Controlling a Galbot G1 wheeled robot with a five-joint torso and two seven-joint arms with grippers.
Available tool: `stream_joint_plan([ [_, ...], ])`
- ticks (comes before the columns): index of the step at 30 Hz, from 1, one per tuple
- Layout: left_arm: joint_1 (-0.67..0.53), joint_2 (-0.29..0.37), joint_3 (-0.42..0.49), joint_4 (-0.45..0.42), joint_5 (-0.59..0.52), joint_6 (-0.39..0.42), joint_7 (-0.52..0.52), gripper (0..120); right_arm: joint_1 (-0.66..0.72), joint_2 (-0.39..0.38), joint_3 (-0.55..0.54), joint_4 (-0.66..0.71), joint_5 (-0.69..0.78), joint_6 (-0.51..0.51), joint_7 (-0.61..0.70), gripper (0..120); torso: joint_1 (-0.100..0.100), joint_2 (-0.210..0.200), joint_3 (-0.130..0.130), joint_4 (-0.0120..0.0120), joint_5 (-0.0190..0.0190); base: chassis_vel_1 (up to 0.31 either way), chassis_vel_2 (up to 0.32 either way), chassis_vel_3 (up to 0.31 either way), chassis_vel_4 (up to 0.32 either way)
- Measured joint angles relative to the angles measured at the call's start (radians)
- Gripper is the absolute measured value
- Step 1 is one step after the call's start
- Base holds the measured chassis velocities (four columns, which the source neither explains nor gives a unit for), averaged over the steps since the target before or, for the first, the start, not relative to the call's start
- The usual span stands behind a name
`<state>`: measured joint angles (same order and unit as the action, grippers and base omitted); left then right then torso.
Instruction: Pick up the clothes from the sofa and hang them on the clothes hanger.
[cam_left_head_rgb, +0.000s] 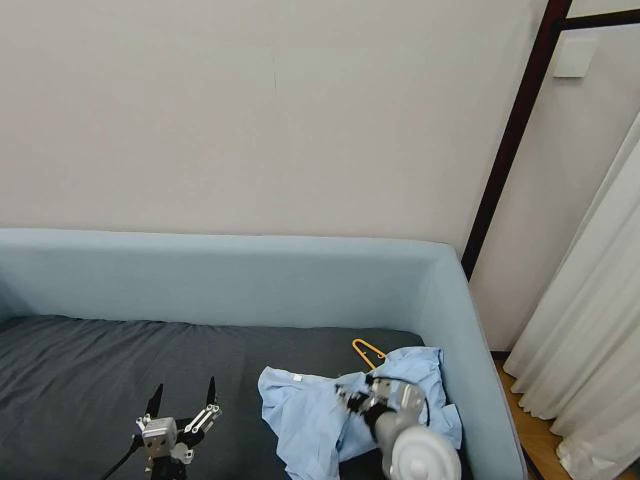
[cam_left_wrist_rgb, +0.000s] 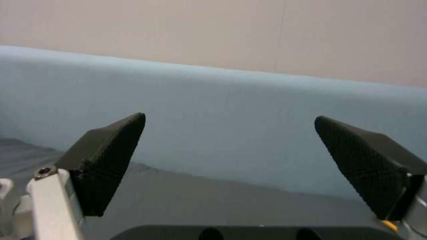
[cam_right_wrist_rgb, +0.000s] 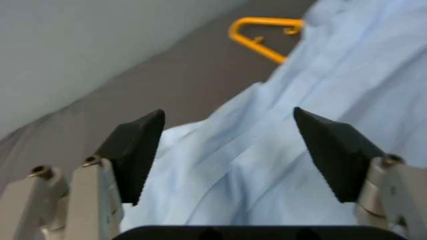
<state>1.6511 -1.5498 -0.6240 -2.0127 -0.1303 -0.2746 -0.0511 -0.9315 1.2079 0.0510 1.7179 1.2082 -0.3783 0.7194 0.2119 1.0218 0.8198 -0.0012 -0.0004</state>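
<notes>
Crumpled pale-blue shirt looks light and limp; my right claw hovers spread just over a bunched fold, likely the surest hold; left claw idles, spread too.

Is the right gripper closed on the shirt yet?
Open: right gripper fingers stand wide apart above the crumpled blue shirt, gripping nothing. Left gripper idles open over the sofa.

The head camera looked down over the sofa; both wrist cameras hung close over its seat, shared by all 3.
</notes>
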Motion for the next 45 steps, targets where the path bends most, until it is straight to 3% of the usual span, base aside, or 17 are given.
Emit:
stream_joint_plan([
  [4, 0.01, -0.008, -0.002, -0.001, 0.007, 0.0, 0.0, 100, 0.089, 0.057, 0.056, -0.239, -0.007, 0.008, -0.037, 96, 0.0, 0.0, 0.0, 0.0003, 0.0, 0.0, 0.0, 0.0, 0.0],
  [6, 0.011, -0.008, -0.003, -0.001, 0.008, 0.0, -0.001, 100, 0.092, 0.06, 0.058, -0.247, -0.008, 0.007, -0.039, 97, 0.0, 0.0, 0.0, 0.0002, 0.0, 0.0, 0.0, 0.0, 0.0],
  [12, 0.027, -0.014, -0.018, -0.019, 0.009, -0.005, -0.007, 100, 0.174, 0.115, 0.101, -0.449, -0.054, -0.018, -0.062, 100, 0.0, 0.0, 0.0, 0.0002, -0.0001, 0.0, 0.0, 0.0, 0.0],
  [24, 0.037, -0.02, -0.024, -0.028, 0.015, -0.017, -0.013, 100, 0.171, 0.11, 0.117, -0.476, -0.101, -0.038, -0.064, 100, 0.0, 0.0, 0.0, 0.0, -0.0002, 0.0, 0.0, 0.0, 0.0],
  [29, 0.037, -0.021, -0.017, -0.029, 0.021, -0.018, -0.013, 100, 0.193, 0.109, 0.118, -0.546, -0.154, -0.036, -0.095, 99, 0.0, 0.0, 0.0, 0.0, -0.0002, 0.0, 0.0, 0.0, 0.0],
  [34, 0.038, -0.019, -0.021, -0.04, 0.016, -0.016, -0.014, 100, 0.209, 0.092, 0.114, -0.59, -0.184, -0.019, -0.138, 84, 0.0, 0.0, 0.0, 0.0, -0.0001, 0.0, 0.0, 0.0, 0.0],
  [39, 0.037, -0.014, -0.024, -0.035, 0.01, -0.018, -0.015, 100, 0.208, 0.09, 0.109, -0.576, -0.189, -0.001, -0.157, 60, 0.0, 0.0, 0.0, 0.0001, -0.0003, 0.0, 0.0, 0.0, 0.0],
  [45, 0.036, -0.01, -0.022, -0.034, 0.01, -0.02, -0.016, 100, 0.2, 0.101, 0.107, -0.582, -0.228, 0.004, -0.16, 45, 0.0, 0.0, 0.0, 0.0003, -0.0003, 0.0, 0.0, 0.0, 0.0],
])
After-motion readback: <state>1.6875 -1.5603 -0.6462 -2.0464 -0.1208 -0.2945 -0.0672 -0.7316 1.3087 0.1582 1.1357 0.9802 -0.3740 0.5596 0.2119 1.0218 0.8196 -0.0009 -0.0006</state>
